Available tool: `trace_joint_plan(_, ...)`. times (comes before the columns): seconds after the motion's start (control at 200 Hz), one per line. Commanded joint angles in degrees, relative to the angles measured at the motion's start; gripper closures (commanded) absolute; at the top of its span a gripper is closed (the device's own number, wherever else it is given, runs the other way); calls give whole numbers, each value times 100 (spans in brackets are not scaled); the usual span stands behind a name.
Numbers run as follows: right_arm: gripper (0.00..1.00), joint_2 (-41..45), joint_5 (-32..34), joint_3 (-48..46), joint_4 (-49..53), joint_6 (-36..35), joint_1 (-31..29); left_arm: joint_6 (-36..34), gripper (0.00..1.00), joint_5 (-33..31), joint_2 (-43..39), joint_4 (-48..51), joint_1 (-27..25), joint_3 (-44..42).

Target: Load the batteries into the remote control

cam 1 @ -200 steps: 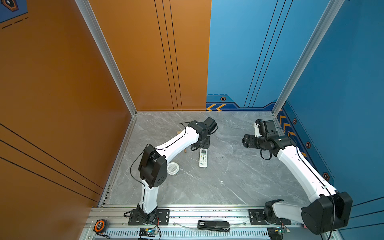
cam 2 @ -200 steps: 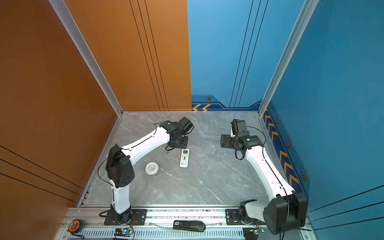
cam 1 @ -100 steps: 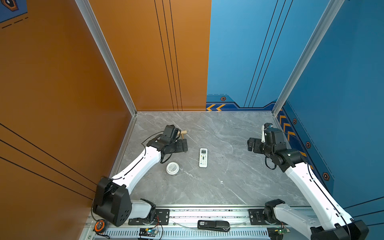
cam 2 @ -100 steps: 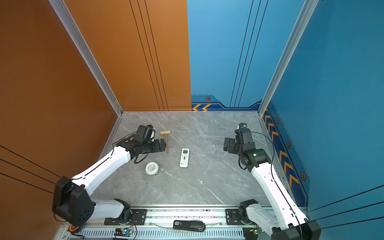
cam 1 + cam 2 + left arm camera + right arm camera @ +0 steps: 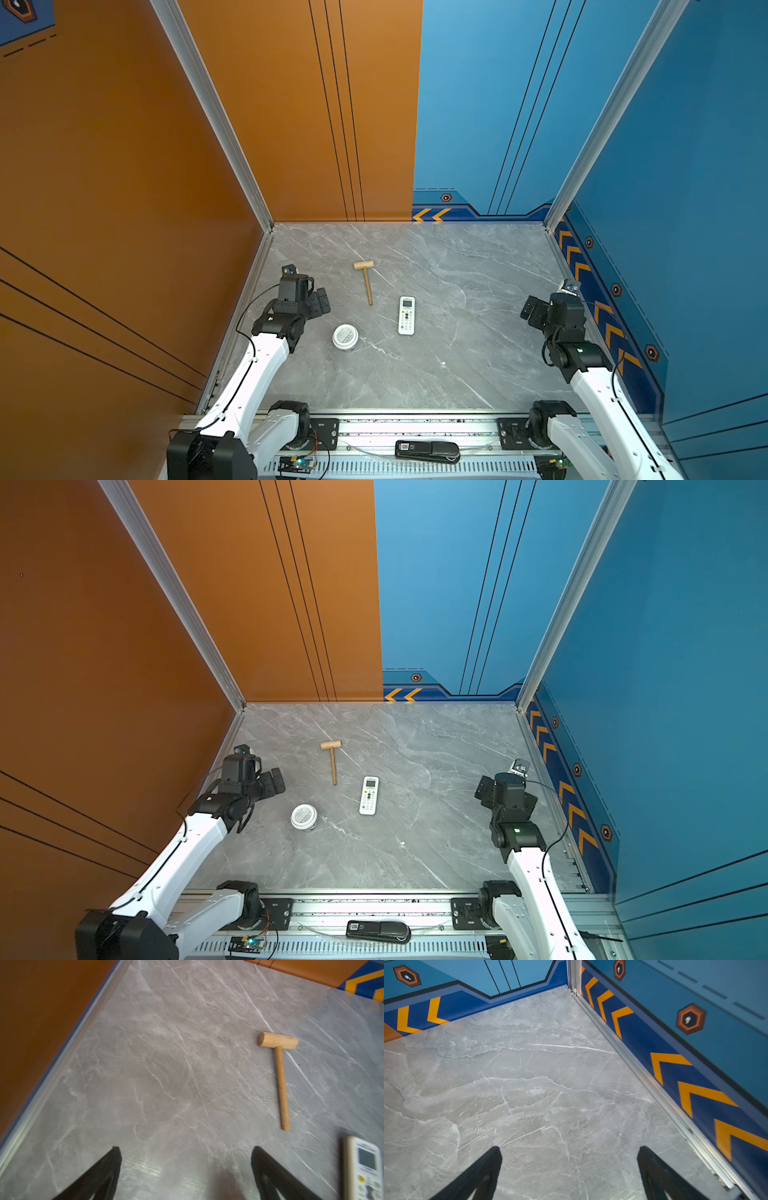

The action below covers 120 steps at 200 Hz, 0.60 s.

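There, found the remote control (image 5: pixel 407 315) lying face up near a wooden mallet (image 5: pixel 367 286) and a white round tin (image 5: pixel 345 336); saw left gripper (image 5: pixel 186 1148) and right gripper (image 5: pixel 569 1148) spread wide, both empty.

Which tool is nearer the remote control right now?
Left. The left tool sits left of the remote control in both top views; the right tool is farther away on its other side.

One remote control (image 5: pixel 406 316), one mallet (image 5: pixel 367 286), one white jar (image 5: pixel 345 336), one black device (image 5: pixel 428 451).
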<state>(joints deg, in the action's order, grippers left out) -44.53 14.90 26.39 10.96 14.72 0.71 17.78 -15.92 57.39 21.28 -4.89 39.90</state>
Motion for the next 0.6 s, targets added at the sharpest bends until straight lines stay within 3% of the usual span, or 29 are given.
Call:
trace_joint_plan(0.0,0,-163,-484,-508,-1882,-590,76,-595,2,-949,-66,-987,78,-463)
trace_joint_plan(0.15,0,-796,-659,-704,-2701,-739,148,-1027,2,-877,202,-2443,186,-1057)
trace_joint_plan(0.33,0,-1985,-708,-824,-4314,-671,193,-1588,2,-494,981,-5153,284,-1879)
trace_joint_plan(0.516,0,-3136,-798,-587,-5359,-654,174,-1528,2,-58,2157,-6353,321,-1722)
trace_joint_plan(0.596,0,-3456,-866,-493,-5503,-708,111,-1701,2,150,2686,-6428,229,-1524)
